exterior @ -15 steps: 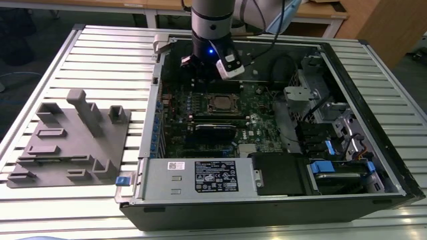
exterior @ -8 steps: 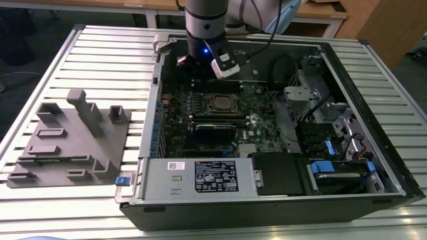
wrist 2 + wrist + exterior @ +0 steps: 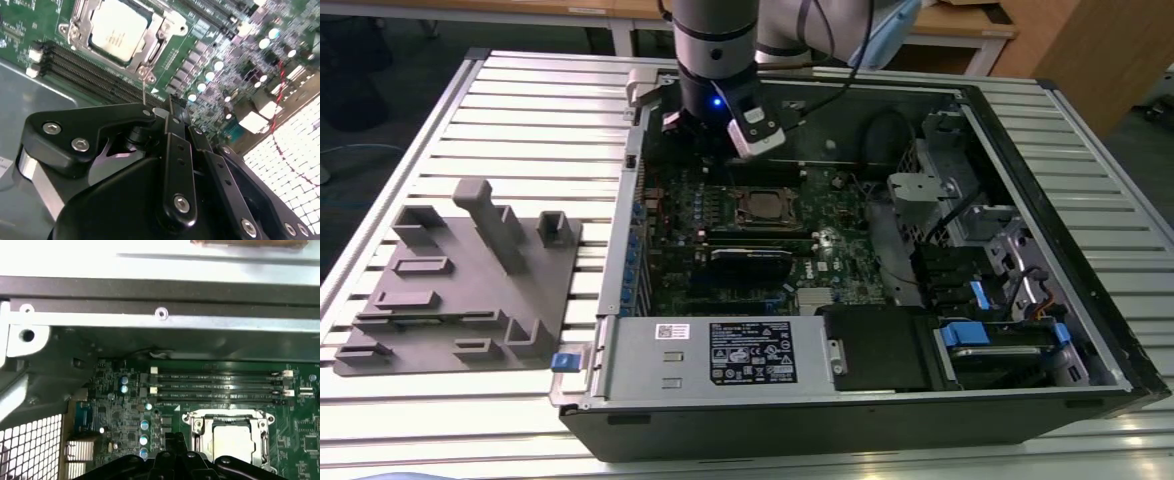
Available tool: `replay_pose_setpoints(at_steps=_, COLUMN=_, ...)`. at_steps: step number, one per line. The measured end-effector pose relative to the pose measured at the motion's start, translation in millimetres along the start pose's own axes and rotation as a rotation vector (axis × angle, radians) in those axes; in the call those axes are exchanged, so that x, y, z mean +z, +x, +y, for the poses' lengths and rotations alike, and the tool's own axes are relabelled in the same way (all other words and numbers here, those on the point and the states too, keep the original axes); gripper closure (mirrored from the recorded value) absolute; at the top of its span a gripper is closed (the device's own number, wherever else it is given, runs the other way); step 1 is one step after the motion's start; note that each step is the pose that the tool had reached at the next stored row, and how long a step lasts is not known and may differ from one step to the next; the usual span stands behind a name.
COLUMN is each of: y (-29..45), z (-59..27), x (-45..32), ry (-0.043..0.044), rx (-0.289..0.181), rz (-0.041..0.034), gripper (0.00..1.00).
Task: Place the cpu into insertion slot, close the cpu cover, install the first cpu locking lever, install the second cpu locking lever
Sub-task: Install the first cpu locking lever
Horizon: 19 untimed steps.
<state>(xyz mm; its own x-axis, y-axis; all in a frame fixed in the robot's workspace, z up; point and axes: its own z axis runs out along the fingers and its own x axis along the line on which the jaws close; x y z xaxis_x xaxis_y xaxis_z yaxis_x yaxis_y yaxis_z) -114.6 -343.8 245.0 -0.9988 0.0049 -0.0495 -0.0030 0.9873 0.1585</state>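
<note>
One cpu (image 3: 117, 32) framed by cpu cover (image 3: 169, 22); hand (image 3: 171, 107) partly cut off, grip state unclear.

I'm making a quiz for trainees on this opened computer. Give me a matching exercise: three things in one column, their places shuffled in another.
1. silver-grey square cpu
2. grey moulded plastic fixture tray
3. grey metal power supply box

A. on the slatted table beside the case
B. inside the case, nearest the exterior camera
C. on the green board, framed by the silver cpu cover

Pairs: 1-C, 2-A, 3-B
</note>
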Motion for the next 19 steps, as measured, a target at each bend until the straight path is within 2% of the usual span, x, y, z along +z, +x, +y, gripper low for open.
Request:
replay_pose_setpoints(at_steps=1, y=0.5, z=-0.1, x=0.0, ry=-0.0124, rx=0.001, rz=-0.0002, gripper=0.9)
replay_pose_setpoints(at_steps=2, y=1.1, z=-0.1, x=-0.1, ry=-0.0157, rx=0.001, rz=-0.0008, gripper=0.9)
replay_pose_setpoints(at_steps=6, y=6.3, z=-0.1, x=-0.3, ry=-0.0169, rx=0.0, rz=-0.0059, gripper=0.9)
replay_pose_setpoints(at_steps=7, y=7.3, z=-0.1, x=-0.3, ry=-0.0221, rx=0.0, rz=-0.0072, gripper=0.9)
replay_pose_setpoints(at_steps=8, y=7.9, z=-0.1, x=-0.3, ry=-0.0363, rx=0.001, rz=-0.008, gripper=0.9)
replay_pose_setpoints(at_steps=11, y=9.2, z=-0.1, x=-0.3, ry=-0.0885, rx=0.003, rz=-0.0094, gripper=0.9)
replay_pose_setpoints(at_steps=12, y=9.4, z=-0.1, x=-0.4, ry=-0.1026, rx=0.004, rz=-0.0095, gripper=0.9)
replay_pose_setpoints(at_steps=13, y=9.4, z=-0.1, x=-0.4, ry=-0.1102, rx=0.004, rz=-0.0095, gripper=0.9)
replay_pose_setpoints(at_steps=14, y=9.4, z=-0.1, x=-0.4, ry=-0.113, rx=0.005, rz=-0.0095, gripper=0.9)
replay_pose_setpoints(at_steps=19, y=7.0, z=-0.1, x=-0.2, ry=-0.1134, rx=0.005, rz=-0.0095, gripper=0.9)
